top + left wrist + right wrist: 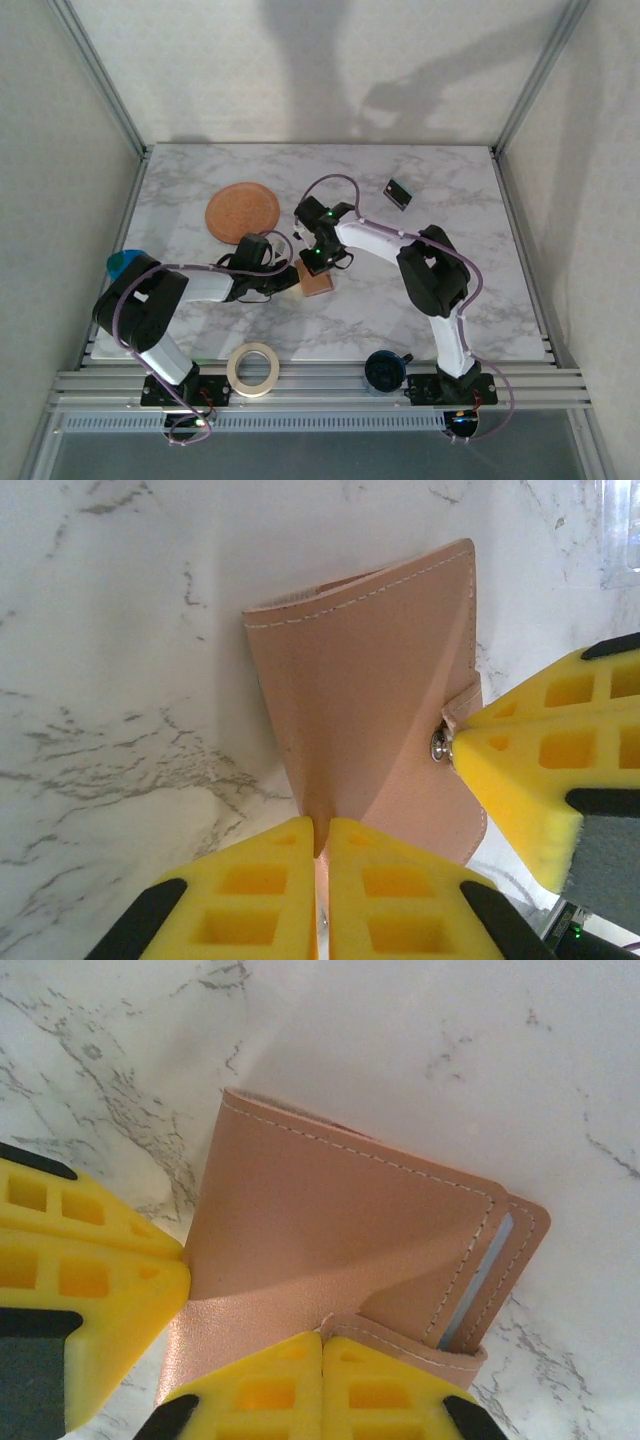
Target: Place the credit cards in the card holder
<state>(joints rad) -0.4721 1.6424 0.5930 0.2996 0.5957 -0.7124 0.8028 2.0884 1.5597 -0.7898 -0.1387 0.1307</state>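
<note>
The tan wallet (pixel 316 283) is sitting just below the centre of the top view, on the marble table (pixel 480 290), caught between both claws. The left claw (pixel 322 830) is reaching in from the left with its yellow fingers pressed together on the wallet's lower edge, at the bottom middle of its own wrist view. The right claw (pixel 322 1345) is coming down from the upper right and is clamping the small snap tab (pixel 445 730), its fingers closed tight on the leather. In the right wrist view a pale strip (pixel 482 1278) is showing between the leather layers at the right of the frame; whether it is a card is not clear. A dark card (pixel 397 192) is lying well apart in the upper right of the top view, near the far edge. An orange disc (pixel 243 210) is lying to the upper left of the wallet, close behind the left claw. Bare marble is stretching to the right and below the wallet, and a tape roll (pixel 253 368) is resting at the bottom edge.
</note>
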